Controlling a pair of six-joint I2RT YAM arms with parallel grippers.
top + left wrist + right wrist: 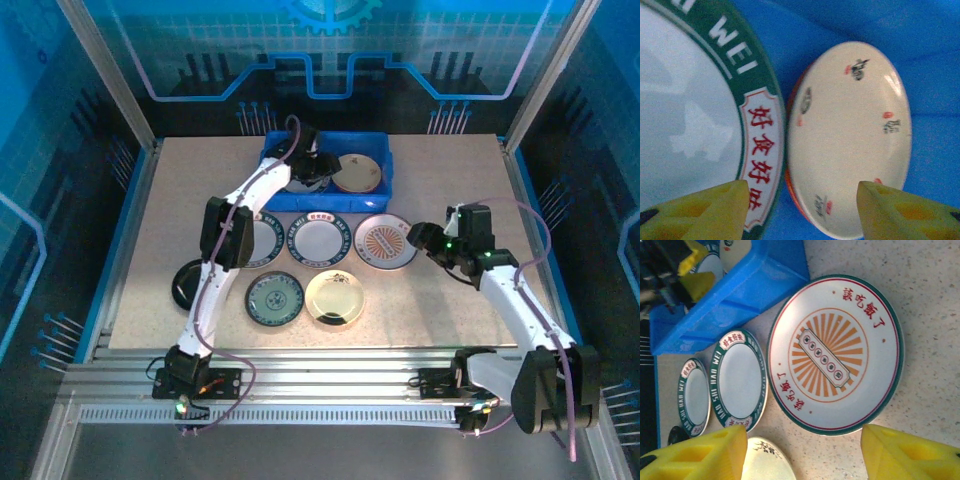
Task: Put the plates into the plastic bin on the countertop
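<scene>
Beige speckled countertop (pixel 450 170) lies below me, and the blue plastic bin (pixel 375 140) sits at the upper middle of the top view. Two plates lie in it side by side. On the left is a green-rimmed plate (pixel 690 115), white, with red characters on its rim. On the right is a cream plate (pixel 850 140) just beside it; I cannot tell whether their rims touch. My left pincer (pixel 312 168) hangs over the bin's left half, its yellow fingers (pixel 710 210) well apart and holding nothing.

Outside the bin, from the left of the top view, a dark plate (pixel 186 285) lies near the left edge, partly behind my left arm (pixel 225 235). Next is a half-hidden white plate (pixel 266 243) under that arm, then a second white plate (pixel 320 238), then the sunburst plate (pixel 386 241). Below that row are a green patterned plate (pixel 274 298) and, beside it, a gold plate (pixel 334 296).

My right pincer (pixel 805 450) hovers at the sunburst plate's right rim, jaws wide and empty.

Metal rails (pixel 330 370) run along the bottom of the frame. Blue-lit panels (pixel 330 60) close the back.
</scene>
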